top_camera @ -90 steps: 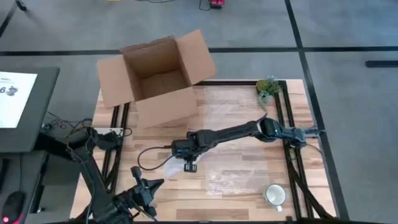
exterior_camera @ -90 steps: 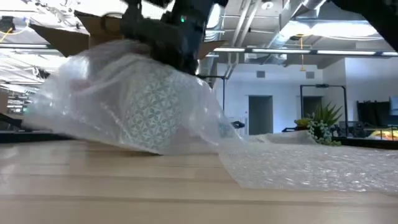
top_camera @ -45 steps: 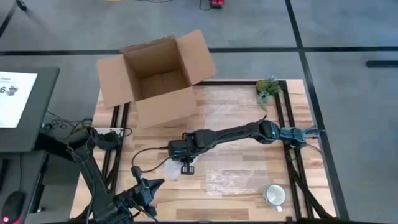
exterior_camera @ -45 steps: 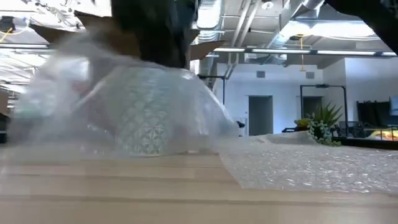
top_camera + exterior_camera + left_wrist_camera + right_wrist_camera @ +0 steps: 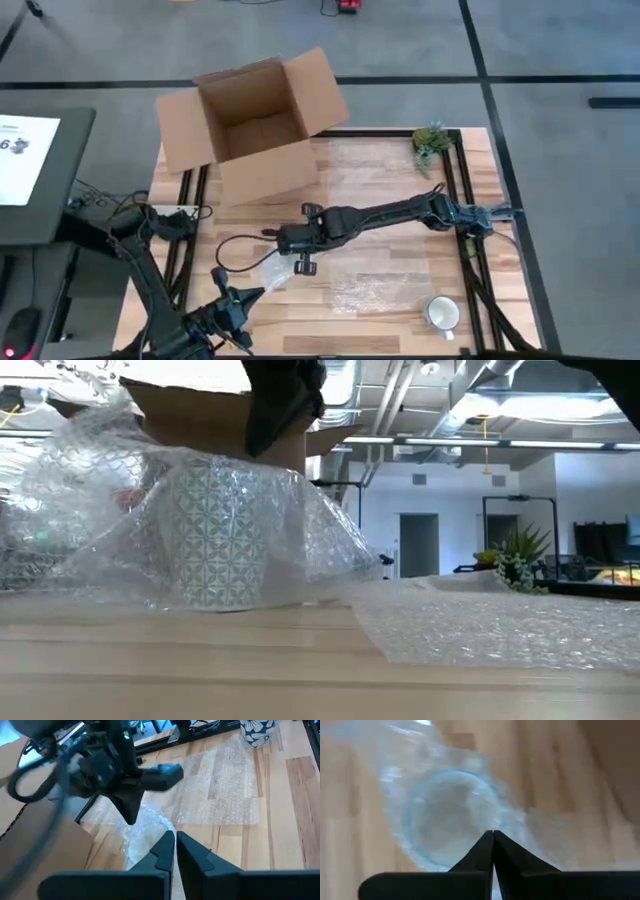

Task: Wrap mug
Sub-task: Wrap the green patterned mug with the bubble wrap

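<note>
Patterned mug (image 5: 218, 530) stands upright on the wooden table (image 5: 400, 200), draped in bubble wrap (image 5: 320, 540); in the high view the bundle sits at about 7 o'clock from table centre, near the left-front part. From above the mug reads only as a clear lump (image 5: 272, 272), w/ the wrap's sheet trailing toward 3 o'clock across the boards.

Right gripper (image 5: 303, 262) reaches across from the R edge and hangs over the bundle's 1 o'clock side. Its fingers (image 5: 492, 845) are clenched tip to tip, directly above the mug's round rim (image 5: 451, 817); can't tell if any film is pinched between them.

Left gripper (image 5: 243, 298) waits at the front-left edge, roughly 7 o'clock of the bundle and apart from it, fingers (image 5: 167, 851) closed together, nothing in them.

Open cardboard box (image 5: 250, 125) sits at the table's 11 o'clock corner. Small plant (image 5: 432, 140) at 1 o'clock corner. Second mug, dark with white (image 5: 442, 313) flowers, at 5 o'clock corner, unwrapped.
</note>
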You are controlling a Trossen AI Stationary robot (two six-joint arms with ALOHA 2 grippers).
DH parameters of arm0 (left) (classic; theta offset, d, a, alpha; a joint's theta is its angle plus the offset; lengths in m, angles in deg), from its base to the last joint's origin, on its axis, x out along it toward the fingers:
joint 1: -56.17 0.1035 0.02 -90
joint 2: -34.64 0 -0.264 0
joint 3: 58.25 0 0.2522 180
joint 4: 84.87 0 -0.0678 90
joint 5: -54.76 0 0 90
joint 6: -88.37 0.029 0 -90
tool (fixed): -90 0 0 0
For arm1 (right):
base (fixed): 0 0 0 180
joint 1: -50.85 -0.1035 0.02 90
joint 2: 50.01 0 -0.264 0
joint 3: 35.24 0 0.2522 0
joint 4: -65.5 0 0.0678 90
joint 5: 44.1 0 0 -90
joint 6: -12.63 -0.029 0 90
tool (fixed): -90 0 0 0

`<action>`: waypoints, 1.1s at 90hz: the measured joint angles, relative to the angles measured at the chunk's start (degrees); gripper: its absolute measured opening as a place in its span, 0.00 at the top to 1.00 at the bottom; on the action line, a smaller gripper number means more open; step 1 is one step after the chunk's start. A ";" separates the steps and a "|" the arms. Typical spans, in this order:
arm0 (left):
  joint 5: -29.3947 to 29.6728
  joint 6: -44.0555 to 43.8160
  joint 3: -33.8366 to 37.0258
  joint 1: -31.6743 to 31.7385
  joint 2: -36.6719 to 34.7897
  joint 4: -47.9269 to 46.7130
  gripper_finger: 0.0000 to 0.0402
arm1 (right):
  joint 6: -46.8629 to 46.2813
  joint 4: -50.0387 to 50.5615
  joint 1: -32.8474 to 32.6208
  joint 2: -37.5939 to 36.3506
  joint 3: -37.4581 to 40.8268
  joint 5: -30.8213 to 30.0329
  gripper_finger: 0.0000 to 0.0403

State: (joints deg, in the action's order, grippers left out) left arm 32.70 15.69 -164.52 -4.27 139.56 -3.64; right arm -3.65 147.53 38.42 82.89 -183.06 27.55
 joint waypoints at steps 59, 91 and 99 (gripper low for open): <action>-0.04 -0.14 0.00 0.00 0.00 0.04 1.00 | 0.06 -5.75 -0.47 0.00 5.00 0.41 1.00; -0.08 -0.21 0.00 -0.02 0.00 0.13 1.00 | 1.65 -9.21 0.29 4.11 4.90 6.24 1.00; -0.08 -0.04 0.00 0.00 0.00 0.19 1.00 | 2.70 -11.43 0.85 6.24 4.65 8.65 1.00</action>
State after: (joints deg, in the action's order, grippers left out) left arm 32.62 15.65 -164.52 -4.27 139.56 -3.45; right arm -0.95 136.09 39.27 89.13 -178.41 36.20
